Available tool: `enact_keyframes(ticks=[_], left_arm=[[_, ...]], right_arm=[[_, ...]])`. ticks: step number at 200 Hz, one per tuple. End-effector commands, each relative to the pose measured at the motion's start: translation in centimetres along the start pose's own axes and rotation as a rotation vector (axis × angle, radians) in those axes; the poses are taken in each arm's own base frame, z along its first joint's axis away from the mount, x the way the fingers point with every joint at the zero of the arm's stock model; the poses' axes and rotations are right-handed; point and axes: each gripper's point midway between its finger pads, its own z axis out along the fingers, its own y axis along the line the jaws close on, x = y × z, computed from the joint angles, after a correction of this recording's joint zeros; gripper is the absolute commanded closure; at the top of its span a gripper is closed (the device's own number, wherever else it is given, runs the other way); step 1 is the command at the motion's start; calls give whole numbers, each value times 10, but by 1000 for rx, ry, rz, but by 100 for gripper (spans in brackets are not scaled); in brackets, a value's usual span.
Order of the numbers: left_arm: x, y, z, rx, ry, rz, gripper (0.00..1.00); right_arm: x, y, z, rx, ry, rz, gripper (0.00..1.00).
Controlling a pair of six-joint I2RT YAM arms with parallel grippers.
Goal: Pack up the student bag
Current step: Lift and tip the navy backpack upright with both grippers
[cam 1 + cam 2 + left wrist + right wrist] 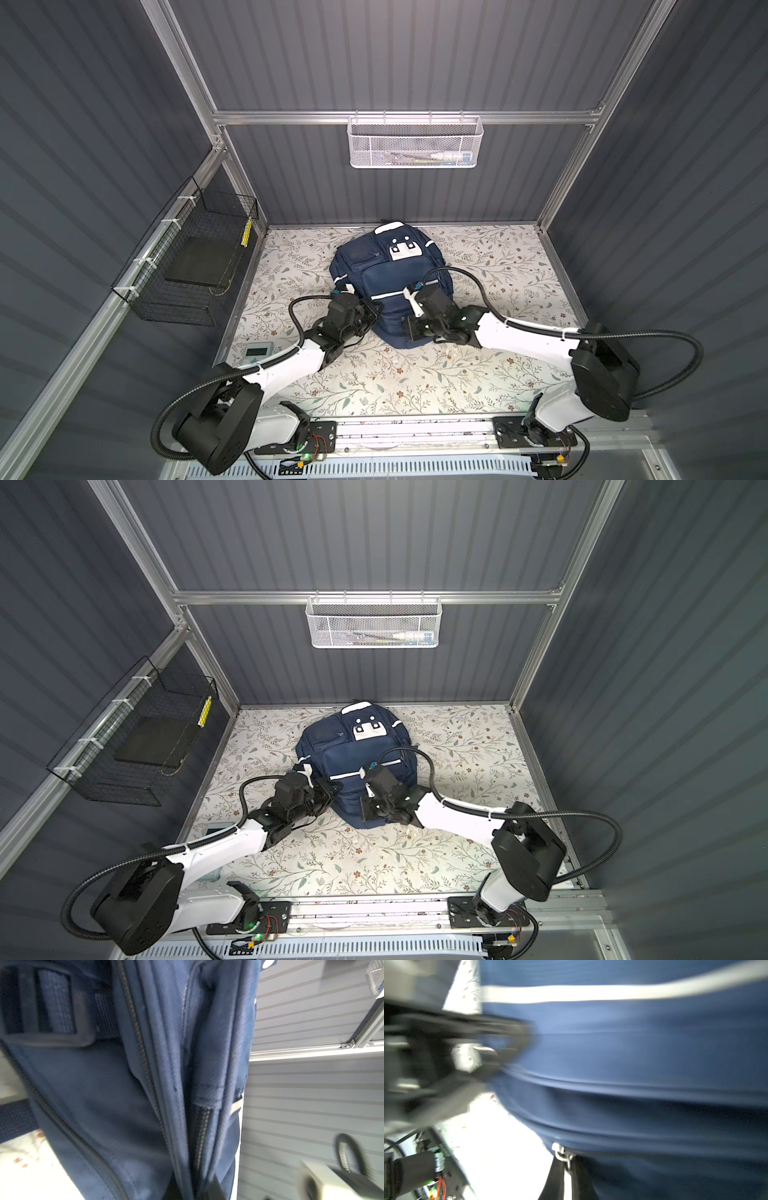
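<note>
Zipping: right fingers (554, 1178) pinch the pull (560, 1152); left fingers (517, 1030), grip unclear, should steady the bag (386, 270) during pulling.

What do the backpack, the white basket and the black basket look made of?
Backpack: matte navy woven fabric, probably nylon or polyester; the weave and stitched seams show in the left wrist view. White basket: fine mesh, likely white-painted metal. Black basket: open wire grid, probably black-coated metal.

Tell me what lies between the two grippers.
Only the student bag: its lower front fills the gap from left gripper to right gripper, seen in both top views.
</note>
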Motion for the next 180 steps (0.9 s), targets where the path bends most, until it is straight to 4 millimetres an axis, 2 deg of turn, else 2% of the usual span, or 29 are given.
enact_keyframes(ticks=[1,22,47,60,75,96,107,120,136,157,175,180], left_arm=[[-12,-2,-15,-12,-49,48,100],[-15,-3,-23,-15,-55,54,100],[-21,-3,-28,23,-22,11,100],[-25,2,-28,25,-11,7,100],[-30,8,-25,5,10,16,100],[-40,13,-21,-25,2,47,100],[-51,13,-19,-45,-13,81,94],[-67,17,-15,-88,-36,118,89],[-87,15,-6,-90,-31,132,82],[-106,1,-4,-78,-37,157,64],[-113,-6,-18,-104,-70,192,40],[-113,-5,-23,-117,-76,195,36]], right_arm=[[13,-66,-13,163,40,36,100],[-3,-103,-23,219,16,66,100],[-23,-140,-26,249,-5,113,100],[-30,-148,-23,239,0,110,100],[-31,-144,-24,218,19,94,100],[-19,-125,-32,167,21,76,100],[-7,-114,-36,174,37,50,100],[8,-90,-37,156,65,13,100],[23,-49,-33,96,92,-40,100],[28,-4,-20,30,109,-73,100],[18,21,-6,-11,88,-69,100],[14,27,-1,-28,83,-64,100]])
